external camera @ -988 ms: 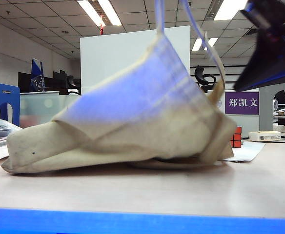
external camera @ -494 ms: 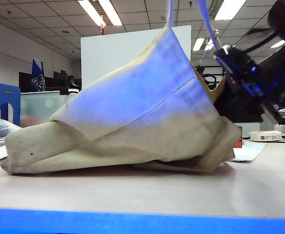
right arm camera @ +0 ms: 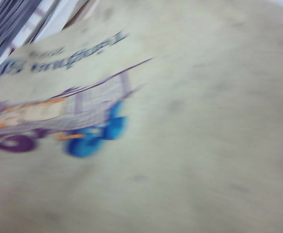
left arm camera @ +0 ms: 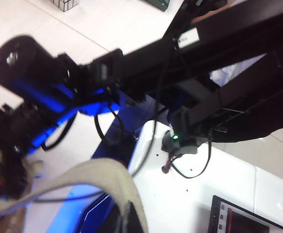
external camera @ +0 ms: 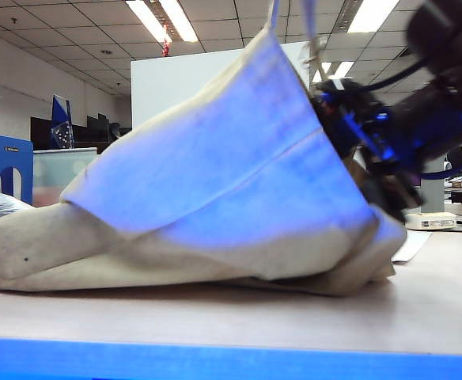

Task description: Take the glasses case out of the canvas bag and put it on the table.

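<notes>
Nearest you, the pale surface (external camera: 310, 317) carries the canvas bag (external camera: 215, 198), slumped wide with its top pulled up into a peak by a strap (left arm camera: 90, 177); the left pincer is out of sight above, clamped shut, though you cannot see on what. Behind the bag's right edge the right arm presses in, its pincer hidden by cloth, so you cannot tell its opening, and its camera fills with the bag's cartoon print (right arm camera: 69, 121). Beyond stand a white box (external camera: 429, 220), a white partition (external camera: 168, 87) and ceiling lights; the glasses case is not visible.
</notes>
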Action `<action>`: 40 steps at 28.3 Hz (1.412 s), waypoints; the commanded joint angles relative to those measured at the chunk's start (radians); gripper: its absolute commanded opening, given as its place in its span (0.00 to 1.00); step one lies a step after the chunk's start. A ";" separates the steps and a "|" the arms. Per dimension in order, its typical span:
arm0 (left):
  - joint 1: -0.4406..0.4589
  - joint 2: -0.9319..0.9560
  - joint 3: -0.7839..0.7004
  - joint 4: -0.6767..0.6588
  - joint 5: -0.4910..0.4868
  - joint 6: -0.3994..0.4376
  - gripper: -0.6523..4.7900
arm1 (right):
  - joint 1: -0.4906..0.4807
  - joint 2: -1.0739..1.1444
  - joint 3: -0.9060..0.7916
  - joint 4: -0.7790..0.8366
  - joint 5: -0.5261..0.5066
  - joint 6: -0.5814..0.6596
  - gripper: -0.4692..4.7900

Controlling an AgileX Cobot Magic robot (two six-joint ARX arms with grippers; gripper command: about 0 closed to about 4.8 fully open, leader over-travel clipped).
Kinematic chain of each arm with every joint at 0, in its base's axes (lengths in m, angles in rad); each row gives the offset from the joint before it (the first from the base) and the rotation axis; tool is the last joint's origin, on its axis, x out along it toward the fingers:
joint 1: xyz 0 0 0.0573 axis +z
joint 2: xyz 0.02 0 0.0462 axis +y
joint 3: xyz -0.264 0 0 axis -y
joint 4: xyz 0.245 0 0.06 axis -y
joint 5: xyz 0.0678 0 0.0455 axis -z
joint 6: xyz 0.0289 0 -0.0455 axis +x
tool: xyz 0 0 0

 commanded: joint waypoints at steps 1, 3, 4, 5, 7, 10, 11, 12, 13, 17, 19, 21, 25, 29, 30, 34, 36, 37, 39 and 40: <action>-0.002 0.018 0.002 -0.002 0.008 0.026 0.11 | 0.086 0.035 0.002 0.004 0.007 0.000 0.86; -0.003 0.023 0.002 -0.006 0.008 0.027 0.11 | 0.150 0.076 0.002 0.005 0.074 0.000 0.86; -0.003 0.024 0.002 -0.003 0.008 0.027 0.11 | 0.186 0.110 0.002 0.011 0.135 -0.001 0.86; -0.004 0.024 0.002 0.000 0.008 0.026 0.11 | 0.199 0.126 0.002 0.020 0.161 -0.001 0.86; -0.010 0.023 0.002 0.002 0.008 0.027 0.11 | 0.224 0.179 0.002 0.079 0.198 0.002 0.86; -0.010 0.023 0.002 -0.005 0.011 0.027 0.11 | 0.249 0.231 0.004 0.142 0.210 0.039 0.86; -0.010 0.023 0.002 -0.005 0.011 0.027 0.11 | 0.257 0.239 0.004 0.156 0.211 0.052 0.88; -0.010 0.023 0.002 -0.004 0.011 0.029 0.11 | 0.270 0.247 0.005 0.181 0.206 0.083 0.93; -0.010 0.023 0.002 -0.005 0.010 0.038 0.11 | 0.283 0.249 0.005 0.203 0.193 0.102 0.94; -0.010 0.023 0.002 -0.003 0.008 0.058 0.11 | 0.393 0.253 0.013 0.271 0.303 0.193 0.97; -0.010 0.023 0.002 -0.002 0.011 0.069 0.11 | 0.457 0.290 0.023 0.269 0.424 0.192 0.97; -0.010 0.023 0.002 -0.001 0.011 0.073 0.11 | 0.465 0.339 0.106 0.191 0.430 0.185 1.00; -0.010 0.021 0.003 -0.007 0.012 0.072 0.11 | 0.459 0.466 0.333 -0.186 0.449 0.191 1.00; -0.009 0.011 0.003 -0.031 0.010 0.091 0.11 | 0.428 0.451 0.445 -0.410 0.481 0.112 0.64; -0.008 0.005 0.003 -0.031 0.007 0.108 0.11 | 0.420 0.430 0.455 -0.439 0.491 0.096 0.58; -0.006 -0.010 0.003 -0.033 -0.119 0.145 0.11 | 0.348 0.318 0.458 -0.545 0.539 0.018 0.48; 0.028 -0.018 0.003 -0.035 -0.213 0.161 0.11 | 0.311 0.269 0.458 -0.591 0.539 -0.002 0.46; 0.055 -0.017 0.003 -0.036 -0.222 0.159 0.11 | 0.294 0.242 0.459 -0.610 0.538 -0.015 0.46; 0.146 -0.015 0.003 -0.035 -0.234 0.158 0.11 | 0.270 0.186 0.458 -0.651 0.551 -0.044 0.47; 0.213 -0.014 0.003 -0.029 -0.233 0.158 0.11 | 0.262 0.151 0.458 -0.669 0.551 -0.062 0.47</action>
